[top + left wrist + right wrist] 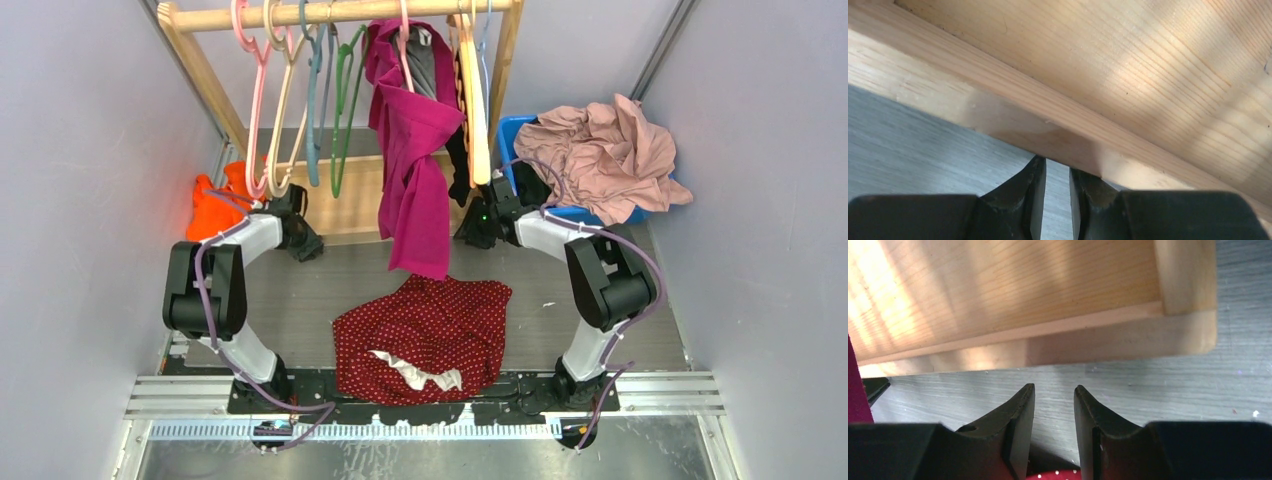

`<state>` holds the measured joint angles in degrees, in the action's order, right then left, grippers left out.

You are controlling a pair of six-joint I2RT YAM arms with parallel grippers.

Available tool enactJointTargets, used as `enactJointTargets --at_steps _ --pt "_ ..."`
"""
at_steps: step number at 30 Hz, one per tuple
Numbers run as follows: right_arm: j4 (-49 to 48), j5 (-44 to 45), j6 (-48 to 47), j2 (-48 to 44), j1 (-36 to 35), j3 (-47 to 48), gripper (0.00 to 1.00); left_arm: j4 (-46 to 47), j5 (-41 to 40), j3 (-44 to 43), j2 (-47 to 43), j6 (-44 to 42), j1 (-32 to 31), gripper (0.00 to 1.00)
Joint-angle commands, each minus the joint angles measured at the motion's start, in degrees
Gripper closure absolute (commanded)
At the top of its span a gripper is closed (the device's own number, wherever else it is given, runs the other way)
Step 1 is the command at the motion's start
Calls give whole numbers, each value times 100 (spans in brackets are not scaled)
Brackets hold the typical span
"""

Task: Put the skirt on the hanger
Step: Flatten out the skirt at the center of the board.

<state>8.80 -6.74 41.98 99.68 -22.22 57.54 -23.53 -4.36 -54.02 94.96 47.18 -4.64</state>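
Observation:
The dark red, white-dotted skirt [425, 335] lies crumpled on the grey table between the arm bases, its white lining showing at the near edge. A sliver of the skirt [1058, 475] shows under the right fingers. The thin pink hanger [252, 110] hangs at the left end of the wooden rail. My left gripper [300, 240] sits low at the rack's base, left of the skirt; its jaws [1058, 167] stand slightly apart with nothing between them. My right gripper [478, 228] is by the rack's right foot, and its jaws [1054, 390] are open and empty.
The wooden rack base [1108, 70] lies right in front of both grippers. A magenta garment [415, 190] hangs from the rail down toward the skirt, among several other hangers. A pale pink garment [600, 150] fills a blue bin [512, 135]. Orange cloth [212, 205] lies far left.

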Motion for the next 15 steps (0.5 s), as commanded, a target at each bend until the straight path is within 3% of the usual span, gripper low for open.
enactJointTargets --at_steps 1,15 --pt "-222 -63 -53 206 72 466 60 173 38 -392 358 -227 186 75" --pt "-123 -283 -62 1097 293 1556 59 -80 269 -1982 1610 -447 332 76"
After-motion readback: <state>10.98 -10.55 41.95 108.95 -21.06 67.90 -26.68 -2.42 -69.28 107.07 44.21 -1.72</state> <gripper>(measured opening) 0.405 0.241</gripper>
